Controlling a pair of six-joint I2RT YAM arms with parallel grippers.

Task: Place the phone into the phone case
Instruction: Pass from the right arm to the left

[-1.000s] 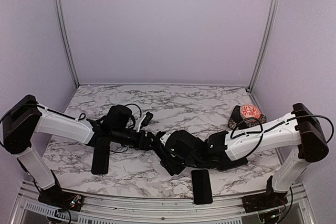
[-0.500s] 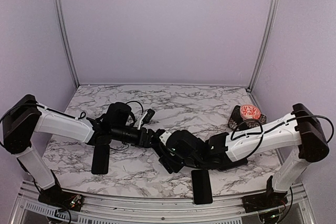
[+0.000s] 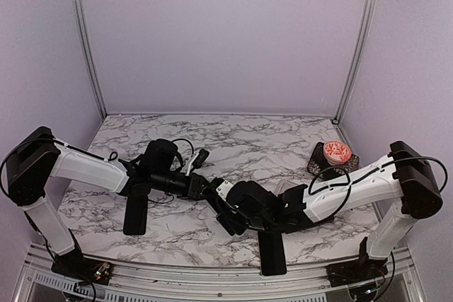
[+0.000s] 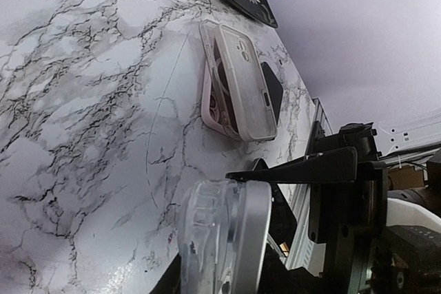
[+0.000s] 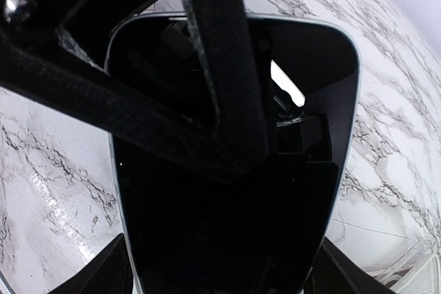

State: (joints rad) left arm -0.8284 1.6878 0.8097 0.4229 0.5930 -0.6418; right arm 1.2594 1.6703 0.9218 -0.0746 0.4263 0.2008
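Observation:
The phone (image 5: 227,211), black-screened with a silver edge, fills the right wrist view. My right gripper (image 5: 220,270) is shut on it, a finger at each lower corner. In the left wrist view the clear phone case (image 4: 207,239) lies flat against the phone's silver edge (image 4: 256,239). My left gripper (image 4: 220,273) is closing on the case, its jaws mostly hidden. In the top view both grippers meet at the table's middle, left (image 3: 204,189) and right (image 3: 230,211). The phone and case are hidden between them.
A stack of phone cases lies on the marble beyond. A dark tray with a red-and-white round tub (image 3: 335,152) sits back right. Black phones lie at the left (image 3: 135,210) and the near edge (image 3: 272,251).
The right arm has shifted slightly left, and the left gripper has edged right. The two grippers have stayed together at the middle.

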